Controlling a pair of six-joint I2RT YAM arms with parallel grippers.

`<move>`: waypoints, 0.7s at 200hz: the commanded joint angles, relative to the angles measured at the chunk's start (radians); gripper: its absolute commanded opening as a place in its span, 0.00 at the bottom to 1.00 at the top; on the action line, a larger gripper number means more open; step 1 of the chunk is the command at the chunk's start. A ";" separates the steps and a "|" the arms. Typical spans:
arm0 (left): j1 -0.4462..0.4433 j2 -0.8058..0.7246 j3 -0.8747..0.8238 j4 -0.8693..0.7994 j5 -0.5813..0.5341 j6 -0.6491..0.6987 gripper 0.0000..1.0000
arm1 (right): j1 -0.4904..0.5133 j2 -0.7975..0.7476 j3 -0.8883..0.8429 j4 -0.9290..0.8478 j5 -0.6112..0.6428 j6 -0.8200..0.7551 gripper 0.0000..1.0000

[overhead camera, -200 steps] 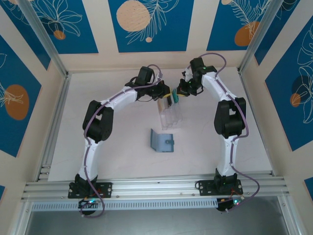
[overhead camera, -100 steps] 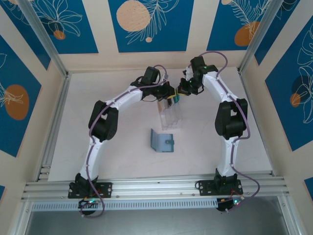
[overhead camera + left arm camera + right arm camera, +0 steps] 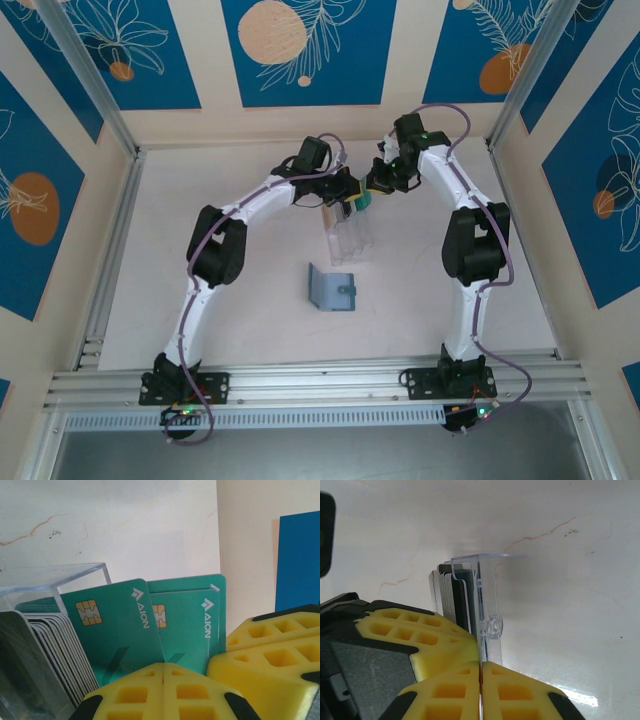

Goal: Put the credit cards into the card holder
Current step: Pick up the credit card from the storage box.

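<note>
Straightness of pull matters: with left gripper [image 3: 163,690] and right gripper [image 3: 480,680] pinched together at the credit cards [image 3: 187,625] in the clear rack [image 3: 350,240], upper centre overhead, I want one lifted cleanly before heading down-frame to the card holder [image 3: 331,288].

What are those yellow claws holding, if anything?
The left gripper is shut on nothing, its tips in front of the teal credit cards, beside the clear rack. Whether the slightly open right gripper grips anything cannot be told.

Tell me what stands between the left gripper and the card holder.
In the top view, the clear slotted rack stands between the left gripper and the card holder.
</note>
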 commanded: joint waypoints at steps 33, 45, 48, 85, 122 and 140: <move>-0.019 0.051 0.031 -0.068 -0.036 0.042 0.02 | -0.009 -0.032 -0.006 -0.014 -0.094 -0.001 0.16; -0.019 0.053 0.030 -0.069 -0.038 0.043 0.02 | -0.010 -0.031 -0.007 -0.014 -0.101 0.001 0.17; -0.019 0.052 0.030 -0.069 -0.038 0.044 0.02 | -0.011 -0.031 -0.007 -0.014 -0.103 0.002 0.17; -0.019 0.057 0.031 -0.078 -0.044 0.048 0.02 | -0.019 -0.045 -0.023 -0.002 -0.125 0.005 0.18; -0.019 0.057 0.031 -0.083 -0.048 0.052 0.02 | -0.029 -0.057 -0.047 0.017 -0.155 0.017 0.14; -0.019 0.057 0.031 -0.084 -0.049 0.054 0.02 | -0.033 -0.059 -0.053 0.027 -0.182 0.024 0.13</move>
